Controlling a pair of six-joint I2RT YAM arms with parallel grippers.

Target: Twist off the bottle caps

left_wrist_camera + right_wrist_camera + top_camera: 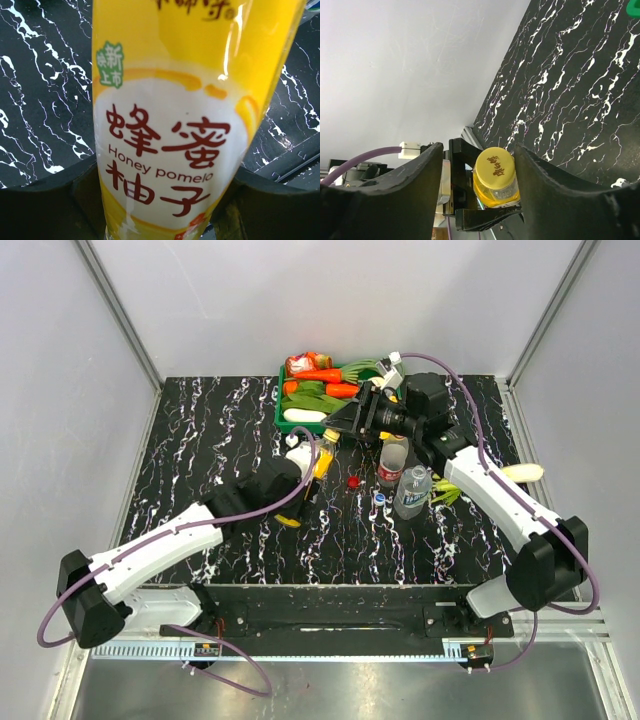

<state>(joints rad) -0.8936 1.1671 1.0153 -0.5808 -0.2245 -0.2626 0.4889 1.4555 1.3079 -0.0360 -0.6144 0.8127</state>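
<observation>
The left pincer is clamped on the yellow bottle, just left of the middle of the overhead view. Only its own wrist camera shows that grip properly. The 2 dark fingers press the label from both sides at the bottom of the frame, and the label reads "Honey pomelo". From above, the bottle is a sliver of yellow, tilted with its top toward the upper right and mostly hidden by the arms.

The right pincer reaches in from the right of the overhead view, where its tips are lost among black hardware. Its wrist camera settles the matter: the jaws stand apart with the yellow cap between them, and the cap sits on the bottle's neck. A clear gap shows on the cap's left side. On its right, the cap's edge meets the finger's outline and I can't tell whether they touch.

Only the overhead view shows the rest. The red cap lies alone on the black marbled counter near the centre. The red-label bottle stands to its right. The blue-label bottle stands just lower right of that one, and the blue cap lies close by its left side. A green basket of vegetables sits at the upper middle, behind both pincers.
</observation>
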